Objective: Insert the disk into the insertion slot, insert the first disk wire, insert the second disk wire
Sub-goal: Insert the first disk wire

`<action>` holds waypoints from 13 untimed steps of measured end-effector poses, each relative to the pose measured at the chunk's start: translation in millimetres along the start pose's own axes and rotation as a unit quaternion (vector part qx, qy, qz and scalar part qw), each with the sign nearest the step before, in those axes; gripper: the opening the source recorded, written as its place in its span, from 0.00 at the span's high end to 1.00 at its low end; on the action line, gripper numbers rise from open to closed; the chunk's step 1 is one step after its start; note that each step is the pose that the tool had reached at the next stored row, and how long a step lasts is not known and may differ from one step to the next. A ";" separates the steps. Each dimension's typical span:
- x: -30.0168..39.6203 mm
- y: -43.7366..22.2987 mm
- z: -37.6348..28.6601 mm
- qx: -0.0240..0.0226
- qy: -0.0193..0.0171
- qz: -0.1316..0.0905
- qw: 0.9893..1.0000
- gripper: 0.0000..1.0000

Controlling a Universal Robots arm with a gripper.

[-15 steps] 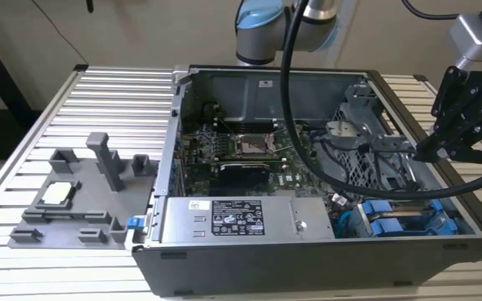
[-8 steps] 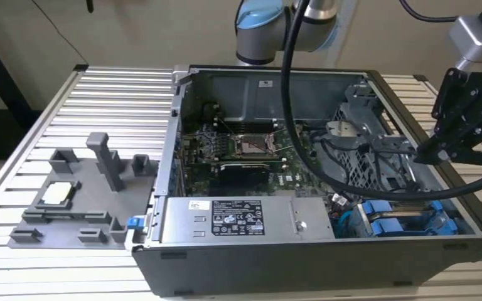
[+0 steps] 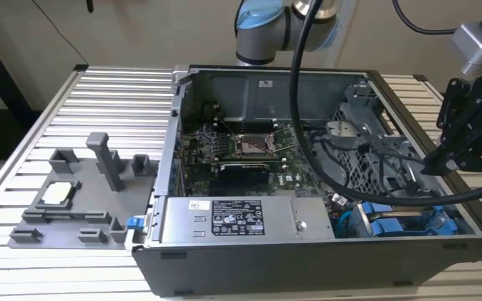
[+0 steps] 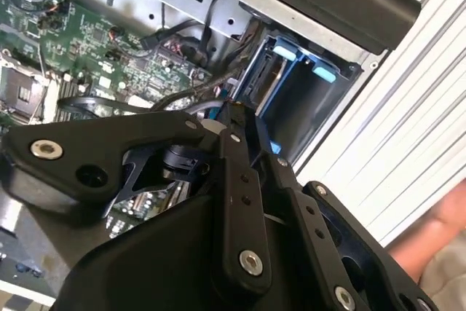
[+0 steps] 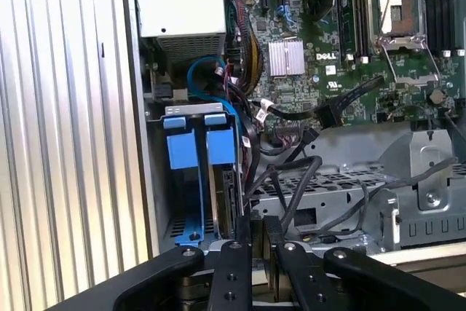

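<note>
My claw [image 5: 257, 223], most likely gripping something, hangs by the insertion slot [image 5: 155, 180]; blue-framed disk [image 5: 218, 154] inside, cables [image 5: 291, 180] alongside, case [image 3: 308, 263] on worktop [image 3: 115, 94].

Where I work: a ribbed aluminium table [image 3: 98, 94] stands before a plain beige wall [image 3: 157, 31], both softly and evenly lit.

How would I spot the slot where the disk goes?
Start at the open computer case. In its near corner at the exterior view's right, beside the long grey box with a sticker, sits the insertion slot. Nothing else inside has bright blue rails.
</note>
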State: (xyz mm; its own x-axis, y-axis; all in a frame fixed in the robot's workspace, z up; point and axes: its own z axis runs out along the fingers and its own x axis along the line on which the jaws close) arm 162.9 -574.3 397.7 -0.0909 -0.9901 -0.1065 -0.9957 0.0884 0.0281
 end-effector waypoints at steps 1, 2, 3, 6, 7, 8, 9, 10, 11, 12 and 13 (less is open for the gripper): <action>-1.3 -1.4 1.9 0.000 0.001 0.000 1.000 0.81; -2.8 -3.1 3.8 0.000 0.002 0.000 1.000 0.81; -4.0 -4.3 5.7 0.000 0.002 0.000 1.000 0.81; -7.0 -6.4 11.4 0.000 0.002 0.000 1.000 0.81; -7.5 -6.4 13.4 0.000 0.002 0.000 1.000 0.81; -7.8 -6.4 15.3 0.000 0.003 0.000 1.000 0.81; -8.2 -6.4 17.1 0.000 0.003 0.000 1.000 0.81; -8.4 -6.6 19.0 0.000 0.004 -0.001 1.000 0.81; -8.8 -6.7 20.9 0.000 0.005 -0.001 1.000 0.81; -9.2 -6.8 22.7 0.000 0.006 -0.001 1.000 0.81; -9.5 -6.9 24.7 0.000 0.006 -0.001 1.000 0.81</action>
State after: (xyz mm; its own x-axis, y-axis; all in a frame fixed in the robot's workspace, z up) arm 170.2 -562.7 374.0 -0.0881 -0.9917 -0.0936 -0.9959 0.0860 0.0269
